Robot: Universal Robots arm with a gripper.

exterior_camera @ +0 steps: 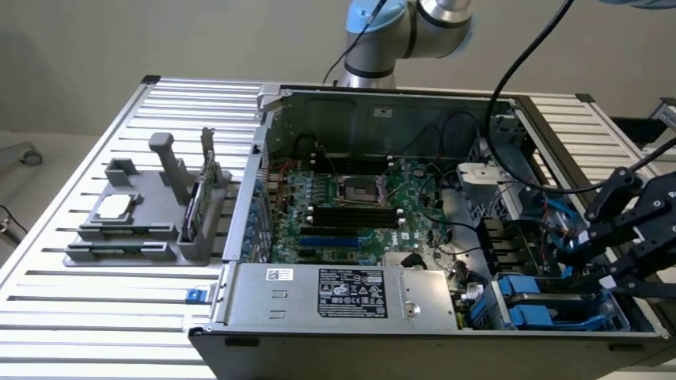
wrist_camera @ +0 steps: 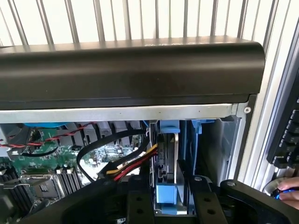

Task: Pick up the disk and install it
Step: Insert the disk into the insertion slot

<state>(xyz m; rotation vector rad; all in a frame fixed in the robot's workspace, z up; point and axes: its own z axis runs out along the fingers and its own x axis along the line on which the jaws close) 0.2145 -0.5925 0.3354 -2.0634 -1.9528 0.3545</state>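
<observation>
In the exterior view, the gripper [exterior_camera: 591,265] hangs at four o'clock over the open computer case [exterior_camera: 381,103], jaws spread, gripping nothing. The wrist view reveals the disk [wrist_camera: 169,161] standing on edge in its bay, between the parted fingers [wrist_camera: 140,205]; whether they touch it is unclear.

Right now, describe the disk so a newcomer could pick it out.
Find the open computer case on the slatted table. At its corner on the exterior view's right, by the gripper, sit the drive bays. The disk wears a blue plastic carrier, unlike the grey metal around it.
</observation>
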